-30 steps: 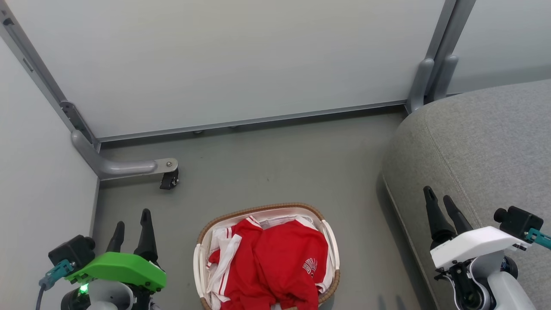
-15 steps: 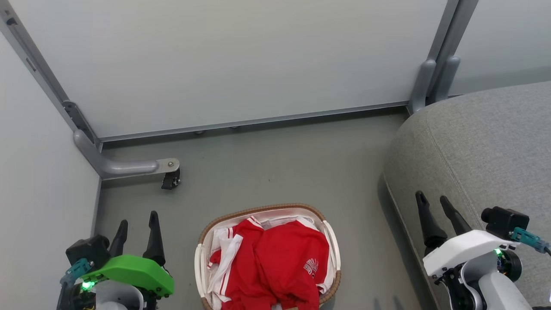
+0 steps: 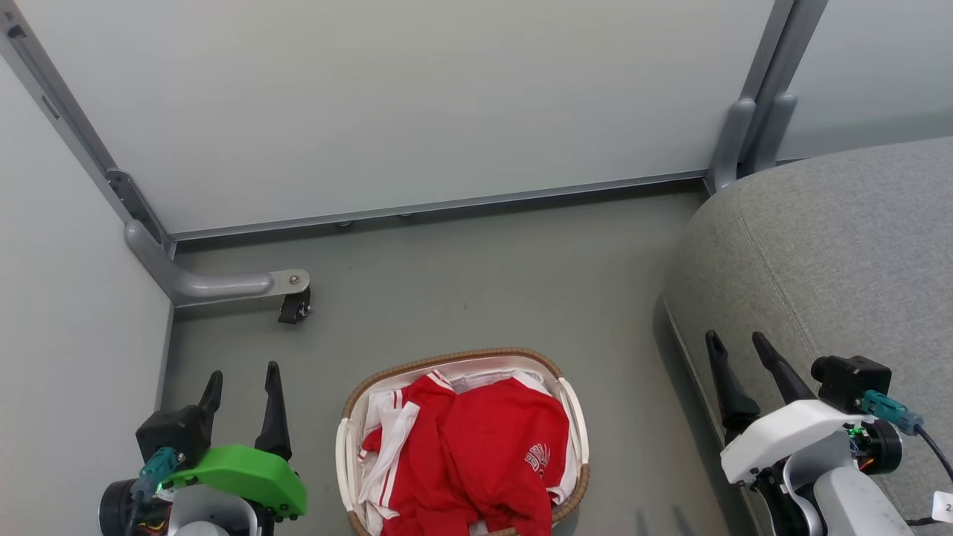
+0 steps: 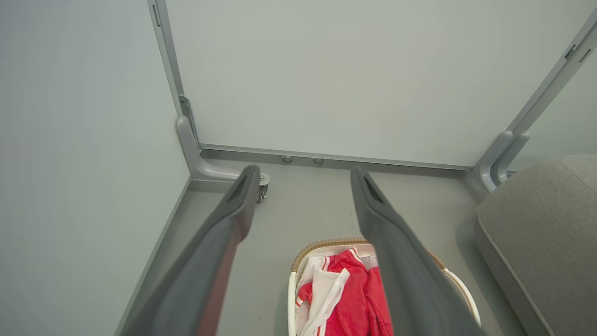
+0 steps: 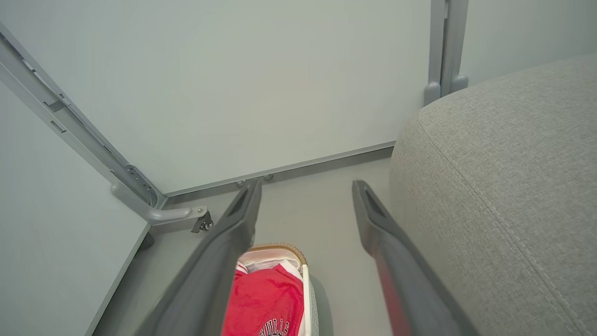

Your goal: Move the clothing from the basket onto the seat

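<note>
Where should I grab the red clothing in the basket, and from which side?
Pinch the raised fold running down the middle of the clothing, coming straight down from above. The walls of the basket ring the heap, blocking any sideways approach, and the bunched ridge looks like the easiest fabric to close on.

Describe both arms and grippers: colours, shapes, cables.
The left gripper has two long dark tapering fingers on a bright green cover. The right gripper has the same fingers on a white cover. Each carries a black camera block with a teal connector; a black cable trails from the right one.
</note>
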You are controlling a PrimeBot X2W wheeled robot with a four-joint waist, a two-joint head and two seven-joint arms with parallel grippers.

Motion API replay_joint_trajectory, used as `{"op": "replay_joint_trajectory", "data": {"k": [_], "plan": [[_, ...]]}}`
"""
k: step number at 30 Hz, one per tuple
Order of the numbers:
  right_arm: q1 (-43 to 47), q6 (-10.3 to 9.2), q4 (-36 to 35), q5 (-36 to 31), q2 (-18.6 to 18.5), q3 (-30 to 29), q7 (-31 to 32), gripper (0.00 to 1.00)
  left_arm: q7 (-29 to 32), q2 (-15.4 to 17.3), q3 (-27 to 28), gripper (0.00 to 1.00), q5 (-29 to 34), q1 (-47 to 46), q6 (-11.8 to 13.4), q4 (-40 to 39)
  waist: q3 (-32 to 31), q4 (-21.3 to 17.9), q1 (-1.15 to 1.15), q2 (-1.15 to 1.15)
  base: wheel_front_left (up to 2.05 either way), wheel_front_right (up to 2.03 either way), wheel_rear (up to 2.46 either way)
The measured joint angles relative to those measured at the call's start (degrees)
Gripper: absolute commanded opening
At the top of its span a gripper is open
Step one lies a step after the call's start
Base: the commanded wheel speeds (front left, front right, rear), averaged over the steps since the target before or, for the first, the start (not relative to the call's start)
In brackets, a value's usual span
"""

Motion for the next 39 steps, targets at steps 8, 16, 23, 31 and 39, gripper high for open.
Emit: {"op": "replay_joint_trajectory", "data": {"k": [8,16,23,31,39], "plan": [[-1.5,0.0,0.0,-4.3,0.0,0.9,-1.1,1.0,-1.1,-0.4,-0.1,1.0,4.1,-0.1,-0.3,-0.2,1.7,-0.5,0.0,0.0,0.0,0.0,0.0],[-4.1,0.0,-0.4,-8.8,0.4,1.5,-2.1,1.0,-2.1,-1.4,-0.1,1.0,8.5,-3.0,-1.4,0.0,5.0,-1.4,0.0,0.0,0.0,0.0,0.0],[-7.4,0.01,-2.1,-13.2,1.2,1.9,-2.8,1.0,-2.9,-1.6,-0.4,1.0,12.3,-6.5,-2.5,1.1,9.1,-2.6,0.0,0.0,0.0,0.0,0.0],[-11.3,0.02,-4.4,-17.7,2.4,2.5,-3.8,1.0,-3.8,-1.7,-0.4,1.0,16.0,-10.8,-3.8,3.8,15.0,-4.5,0.0,0.0,0.0,0.0,0.0],[-15.4,0.03,-7.0,-22.2,3.2,3.7,-4.7,1.0,-4.7,-1.2,-0.9,1.0,20.1,-16.6,-5.0,6.7,22.5,-6.6,0.01,0.0,0.0,0.0,0.0]]}}
